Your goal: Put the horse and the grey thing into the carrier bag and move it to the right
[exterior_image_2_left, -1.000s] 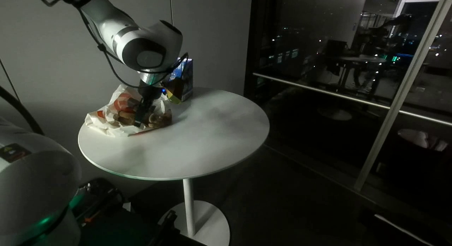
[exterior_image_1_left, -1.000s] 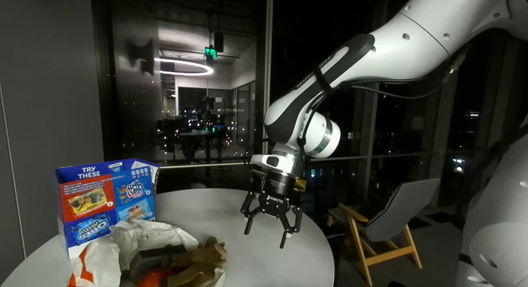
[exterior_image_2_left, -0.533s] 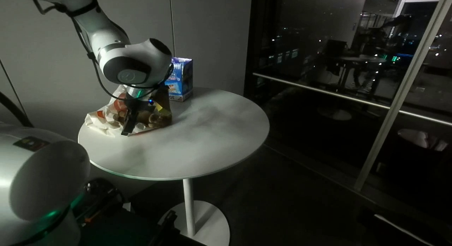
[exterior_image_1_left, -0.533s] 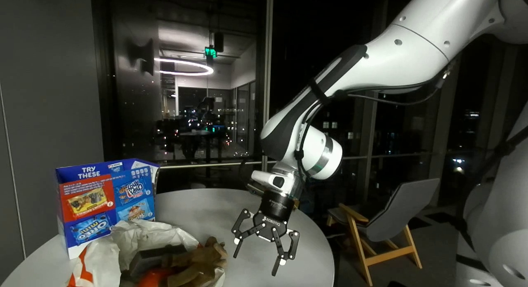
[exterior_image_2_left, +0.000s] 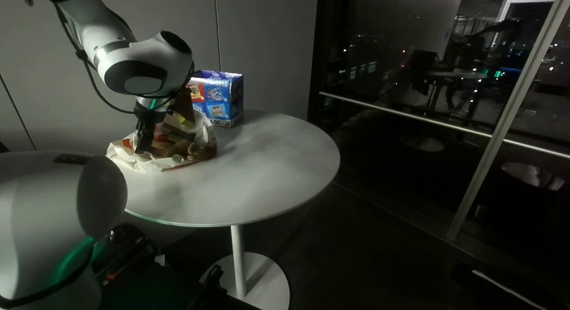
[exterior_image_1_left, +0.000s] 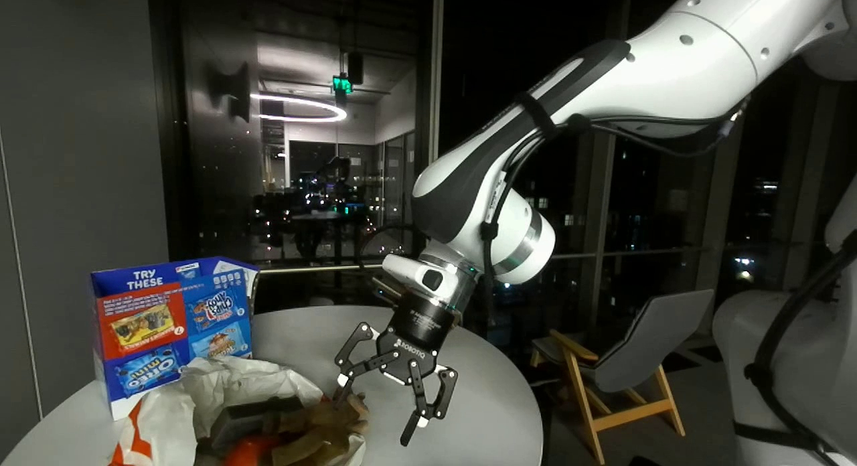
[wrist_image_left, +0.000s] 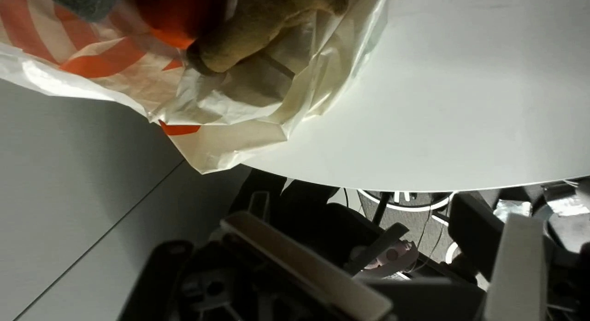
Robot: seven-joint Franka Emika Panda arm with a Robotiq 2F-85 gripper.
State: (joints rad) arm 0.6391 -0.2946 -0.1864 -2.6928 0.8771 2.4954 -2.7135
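Observation:
The carrier bag [exterior_image_1_left: 157, 422] is white crinkled plastic with orange print. It lies open on the round table in both exterior views, and its rim shows in the wrist view [wrist_image_left: 230, 136]. The brown plush horse [exterior_image_1_left: 321, 429] lies in its mouth and also shows in the wrist view [wrist_image_left: 258, 30]. The dark grey thing [exterior_image_1_left: 244, 419] lies beside it inside the bag. My gripper [exterior_image_1_left: 375, 411] is open, tilted and empty, above the table near the bag's edge. One finger overlaps the horse in that exterior view; I cannot tell if they touch.
A blue and red snack box [exterior_image_1_left: 174, 325] stands behind the bag, near the wall. Something orange [wrist_image_left: 173, 12] lies in the bag beside the horse. The white table's edge [wrist_image_left: 392, 187] shows just below the bag in the wrist view. A chair [exterior_image_1_left: 622, 359] stands beyond the table.
My gripper has moved sideways toward the bag, tilting as it went. It stays open. The bag, horse and grey thing have not visibly moved.

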